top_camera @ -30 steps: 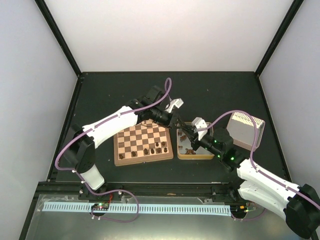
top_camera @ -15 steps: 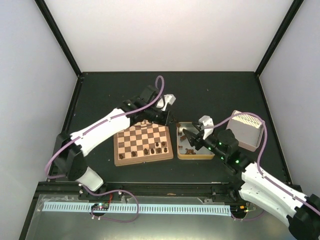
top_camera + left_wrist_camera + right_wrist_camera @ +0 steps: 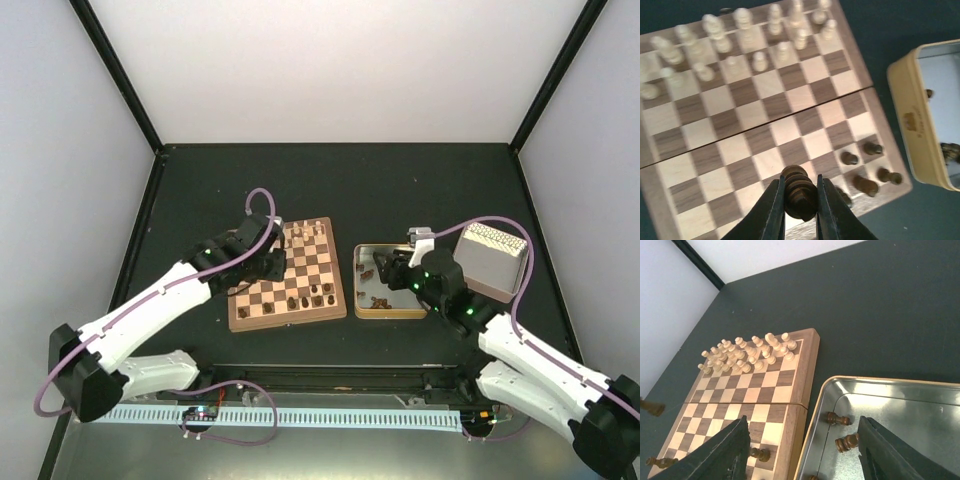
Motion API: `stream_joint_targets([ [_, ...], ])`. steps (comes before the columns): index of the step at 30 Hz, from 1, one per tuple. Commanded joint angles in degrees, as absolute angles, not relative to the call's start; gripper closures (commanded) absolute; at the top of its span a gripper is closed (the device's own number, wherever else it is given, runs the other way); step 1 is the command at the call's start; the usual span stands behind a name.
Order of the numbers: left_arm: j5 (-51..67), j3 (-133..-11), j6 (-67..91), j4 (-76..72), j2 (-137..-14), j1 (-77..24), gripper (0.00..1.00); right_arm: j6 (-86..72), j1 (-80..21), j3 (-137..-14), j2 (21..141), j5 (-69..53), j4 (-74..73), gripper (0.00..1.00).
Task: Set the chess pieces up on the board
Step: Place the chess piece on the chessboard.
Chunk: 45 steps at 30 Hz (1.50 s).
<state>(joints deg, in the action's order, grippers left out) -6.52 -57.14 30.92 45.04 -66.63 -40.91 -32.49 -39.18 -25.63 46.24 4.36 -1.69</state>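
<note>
Top external: high, behind arm bases, looks down over whole table; board (image 3: 288, 275) centre frame, tin (image 3: 388, 283) right of it.
Left wrist: close above board, faces steeply down; left gripper (image 3: 800, 182) bottom centre, tin at right edge.
Right wrist: low, oblique, faces far-left corner; right gripper (image 3: 801, 424) straddles bottom edge, board lower left, tin lower right.
Shared by all three: board, tin.
</note>
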Motion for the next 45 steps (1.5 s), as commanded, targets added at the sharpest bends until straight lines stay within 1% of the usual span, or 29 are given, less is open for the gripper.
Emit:
stream_joint_targets([
  [1,-15.07,-56.60,32.74,49.45,-62.94,-39.62,0.96,-37.55,-39.10,-29.17,49.43,6.92,-4.21,0.40],
  [9,-17.36,-54.99,33.08,49.17,-60.23,-37.91,0.96,-38.55,-39.07,-30.28,50.73,7.63,-5.31,0.40],
  [17,-16.26,-53.61,33.36,48.96,-59.91,-37.11,0.96,-39.28,-39.09,-30.15,51.04,8.80,-5.84,0.40],
  [19,-14.82,-52.81,33.01,48.22,-59.91,-37.09,0.96,-39.31,-39.08,-30.19,51.36,8.96,-5.97,0.40],
  [23,-1.79,-51.01,30.37,44.34,-61.88,-37.06,0.96,-39.52,-39.11,-30.28,52.08,8.67,-6.06,0.40],
  [26,1.79,-48.66,30.64,42.78,-63.70,-37.27,0.97,-39.64,-39.06,-30.37,52.77,8.46,-5.98,0.40],
  [37,4.31,-42.66,30.86,39.60,-64.63,-38.40,0.96,-39.73,-39.10,-30.61,55.07,7.89,-5.95,0.40],
  [45,3.17,-41.88,30.42,39.53,-66.28,-39.35,0.96,-39.79,-39.05,-30.59,56.30,7.39,-5.66,0.40],
])
